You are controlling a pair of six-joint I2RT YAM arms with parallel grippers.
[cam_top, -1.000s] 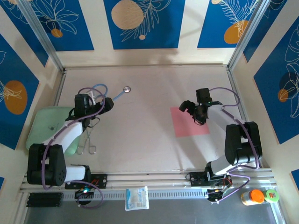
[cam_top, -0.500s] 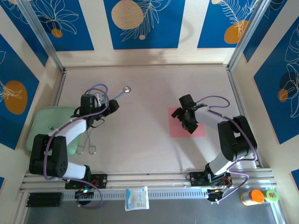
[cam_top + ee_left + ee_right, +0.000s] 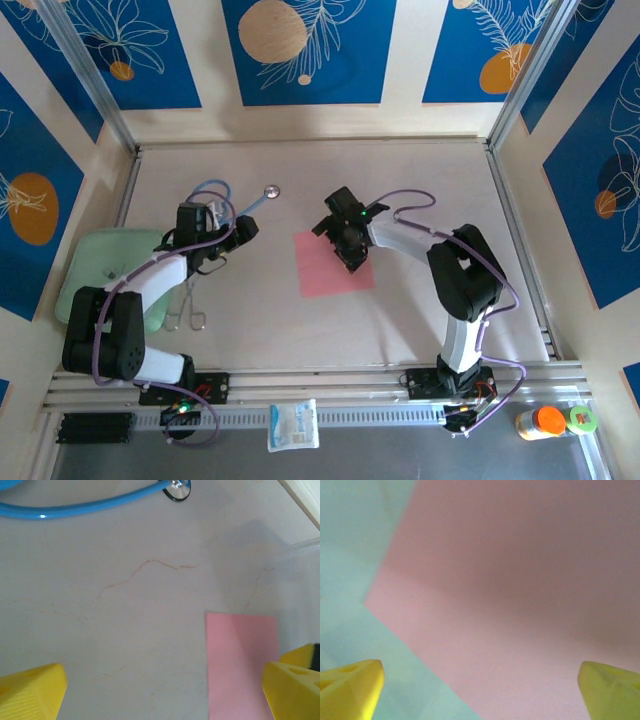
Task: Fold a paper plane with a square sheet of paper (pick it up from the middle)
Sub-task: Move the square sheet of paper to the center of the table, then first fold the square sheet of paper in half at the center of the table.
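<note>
**While both tools stand wide open, the pink sheet lies flat at mid-counter**

Where the top view's lower edge shows the nearest ground, a white packet [image 3: 293, 425] with blue print sits on the rail at bottom centre. An orange-capped bottle [image 3: 547, 421] stands at the lower right.

Further in, a pale green pad [image 3: 100, 268] rests at the left edge of the counter [image 3: 420, 320], under the left arm.

The square sheet of paper [image 3: 325, 275] lies unfolded just below and right of the frame's centre, turned slightly askew. The right tool [image 3: 352, 258] hangs over its upper right part with the jaws spread wide and nothing between them. Its wrist view shows the yellow fingertips [image 3: 352, 687] in the two lower corners and the sheet [image 3: 520, 605] close beneath. Whether the tips touch the paper cannot be told.

Left of the sheet and apart from it, the left tool [image 3: 234, 230] is equally wide open and empty. In its wrist view bare counter lies between the fingertips [image 3: 30, 692], and the pink sheet [image 3: 242, 665] sits at lower right.

Beyond that tool, a blue stethoscope [image 3: 250, 203] curls toward the upper left.
</note>
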